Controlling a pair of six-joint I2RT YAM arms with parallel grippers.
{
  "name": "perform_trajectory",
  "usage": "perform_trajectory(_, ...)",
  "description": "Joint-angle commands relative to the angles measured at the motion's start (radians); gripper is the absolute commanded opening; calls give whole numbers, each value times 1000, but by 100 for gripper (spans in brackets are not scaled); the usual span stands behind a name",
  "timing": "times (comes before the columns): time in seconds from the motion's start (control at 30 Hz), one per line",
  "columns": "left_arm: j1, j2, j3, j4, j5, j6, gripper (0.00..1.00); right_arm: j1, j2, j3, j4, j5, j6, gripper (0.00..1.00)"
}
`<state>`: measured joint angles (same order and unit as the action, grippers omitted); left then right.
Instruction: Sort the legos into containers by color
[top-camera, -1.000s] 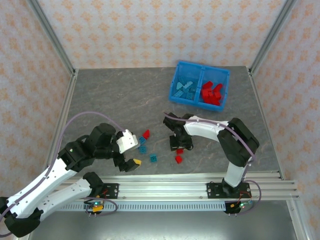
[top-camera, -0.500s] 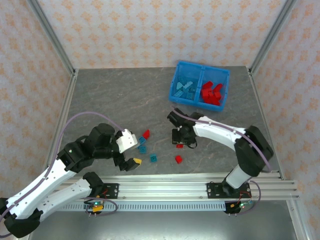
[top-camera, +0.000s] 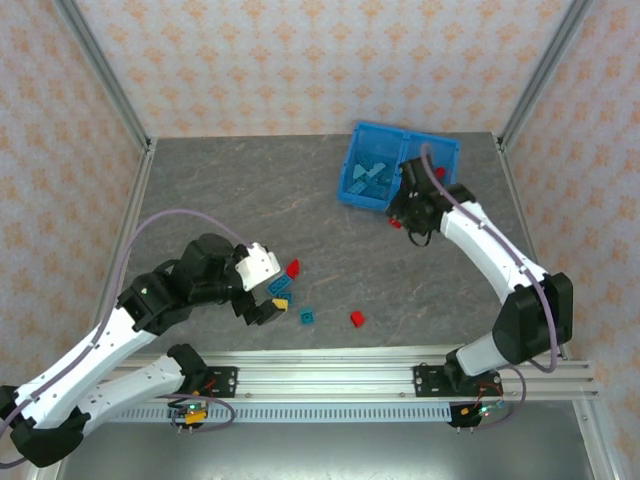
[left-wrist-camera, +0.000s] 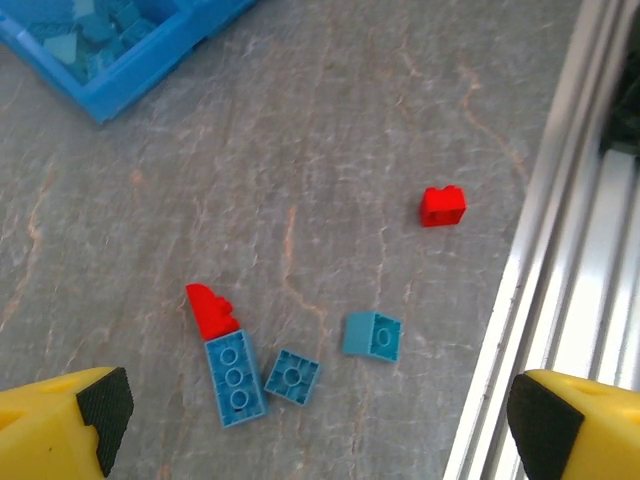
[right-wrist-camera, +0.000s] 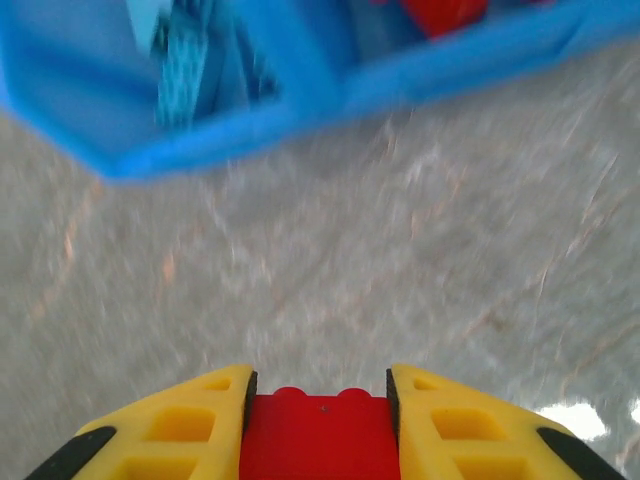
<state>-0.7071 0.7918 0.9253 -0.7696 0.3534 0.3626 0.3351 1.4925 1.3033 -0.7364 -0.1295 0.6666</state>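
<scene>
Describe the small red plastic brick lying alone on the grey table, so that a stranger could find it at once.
Start at the silver metal rail along the near edge of the grey table. Just beyond the rail's middle lies the small red plastic brick. Unlike the other loose red piece, which touches a long teal brick, it touches nothing.

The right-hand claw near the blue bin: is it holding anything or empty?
Holding: the right gripper is shut on a red lego, wedged between its yellow fingers.
</scene>
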Motion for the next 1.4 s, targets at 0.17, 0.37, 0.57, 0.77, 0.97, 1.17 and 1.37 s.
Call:
perform_trajectory(0.17, -5, 9, 58, -9, -167, -9, 100, -173, 258, 264, 6, 41, 36, 34)
perform_trajectory(0.37, -4, -21, 54, -36, -212, -70, 100, -226, 510, 547, -77, 44, 7, 35)
perform_trajectory(0.57, -2, 8, 52, 27, -276, -282, 100, -251, 670, 735, -92, 57, -9, 41)
perform_trajectory(0.77, 1, 151, 120, -59, -491, -563, 100, -261, 706, 788, -77, 64, -37, 69)
perform_trajectory(0.97, 11, 293, 220, -146, -507, -547, 100, -263, 653, 737, -144, 35, -99, 81)
perform_trajectory(1.17, 28, 313, 181, -111, -509, -589, 100, -263, 440, 460, -54, 6, -160, 83)
perform_trajectory(1.37, 123, 374, 142, -131, -436, -685, 100, -247, 146, 194, 6, -232, -208, 84)
